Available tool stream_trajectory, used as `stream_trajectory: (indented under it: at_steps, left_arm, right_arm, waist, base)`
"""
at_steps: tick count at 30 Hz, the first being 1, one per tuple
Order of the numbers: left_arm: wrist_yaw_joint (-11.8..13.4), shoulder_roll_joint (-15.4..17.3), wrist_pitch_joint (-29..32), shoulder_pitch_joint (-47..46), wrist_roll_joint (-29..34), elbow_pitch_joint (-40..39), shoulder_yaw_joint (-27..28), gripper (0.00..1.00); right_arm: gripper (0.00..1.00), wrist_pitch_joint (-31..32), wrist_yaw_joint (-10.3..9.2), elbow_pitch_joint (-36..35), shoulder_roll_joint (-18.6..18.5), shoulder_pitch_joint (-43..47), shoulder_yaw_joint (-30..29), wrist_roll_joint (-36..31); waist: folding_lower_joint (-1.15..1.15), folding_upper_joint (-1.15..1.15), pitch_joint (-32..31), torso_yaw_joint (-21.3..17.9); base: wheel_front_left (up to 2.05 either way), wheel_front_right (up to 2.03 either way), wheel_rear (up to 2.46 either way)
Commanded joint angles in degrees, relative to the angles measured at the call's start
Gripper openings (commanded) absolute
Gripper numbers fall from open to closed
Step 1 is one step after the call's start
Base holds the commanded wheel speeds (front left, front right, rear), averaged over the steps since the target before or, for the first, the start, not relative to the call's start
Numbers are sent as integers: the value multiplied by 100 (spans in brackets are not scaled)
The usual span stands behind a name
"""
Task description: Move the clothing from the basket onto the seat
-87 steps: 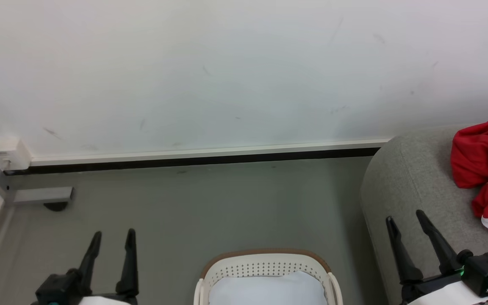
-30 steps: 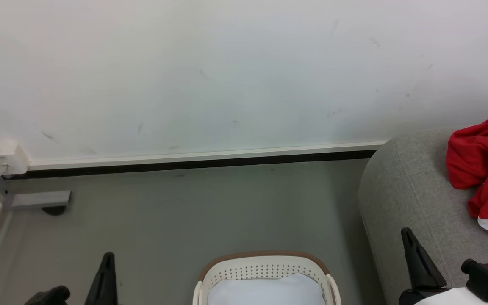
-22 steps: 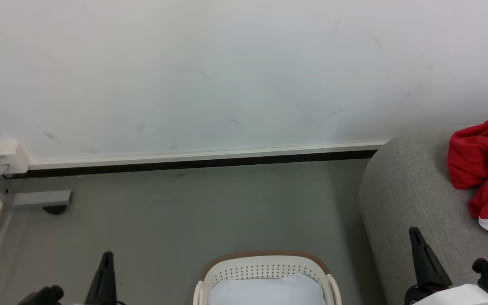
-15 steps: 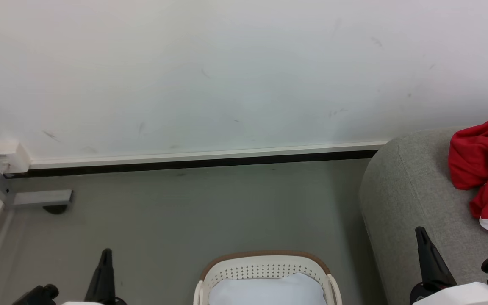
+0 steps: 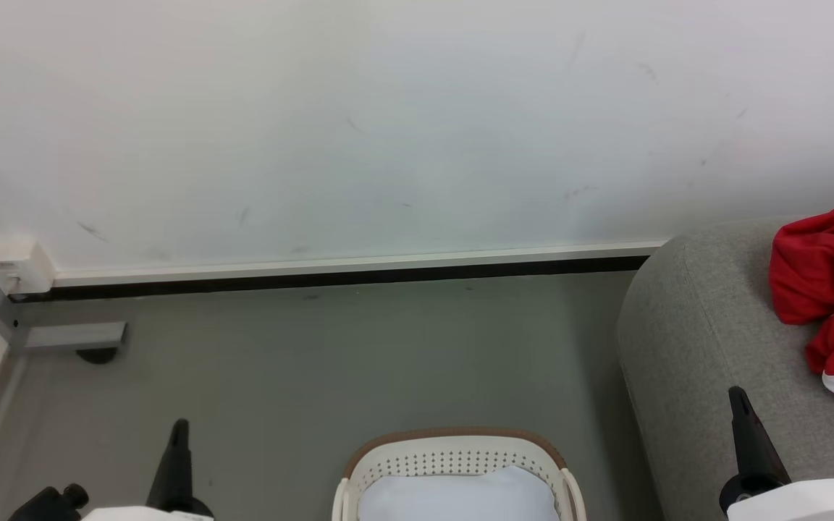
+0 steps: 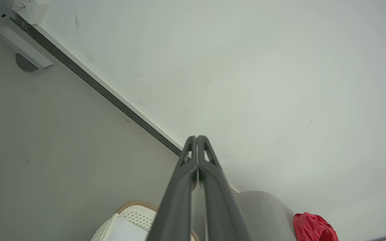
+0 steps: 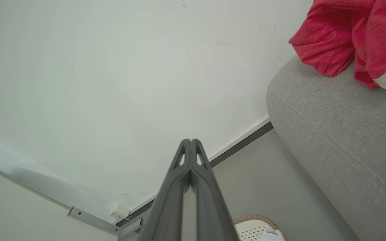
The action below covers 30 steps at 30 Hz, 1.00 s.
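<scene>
Clothing (image 5: 822, 278) heaped on seat (image 5: 699, 347), right edge of frame; your left gripper (image 6: 196, 138), right gripper (image 7: 191, 141) both clenched, empty.

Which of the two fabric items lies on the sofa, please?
The red clothing, bunched on the grey sofa; the white cloth sits in the basket.

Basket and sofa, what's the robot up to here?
A two-armed robot is moving no laundry right now. The red clothing lies on the grey sofa, and the cream basket on the floor shows a white cloth inside. The left gripper and right gripper are both shut, holding nothing, one each side of the basket.
</scene>
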Motion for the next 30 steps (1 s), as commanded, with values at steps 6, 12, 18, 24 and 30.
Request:
stream_trajectory:
  at_steps: [6, 12, 18, 24, 30]
  left_arm:
    - [-48, 41, 123, -160, -513, -33, 38, 0]
    - [-53, 43, 228, -199, -935, -19, 57, 0]
    - [-65, 45, 328, -232, -1330, -3, 76, 0]
    - [-78, 47, 424, -265, -1702, 11, 94, 0]
    - [-90, 49, 518, -301, -2053, 25, 112, 0]
  right_arm:
    - [0, 120, -5, -79, 12, -125, -145, 437]
    - [0, 219, -5, -79, 34, -130, -239, 791]
    - [0, 309, -6, -79, 56, -133, -327, 1129]
    - [0, 397, -6, -79, 71, -136, -413, 1445]
    - [0, 481, -7, -79, 92, -138, -492, 1755]
  waist:
    - [0, 0, 4, 10]
    - [0, 0, 7, 21]
    - [0, 0, 11, 32]
    - [0, 0, 15, 43]
    - [0, 0, 19, 54]
  base:
    - [0, 0, 0]
    - [0, 0, 0]
    - [0, 0, 0]
    - [0, 0, 0]
    - [0, 0, 0]
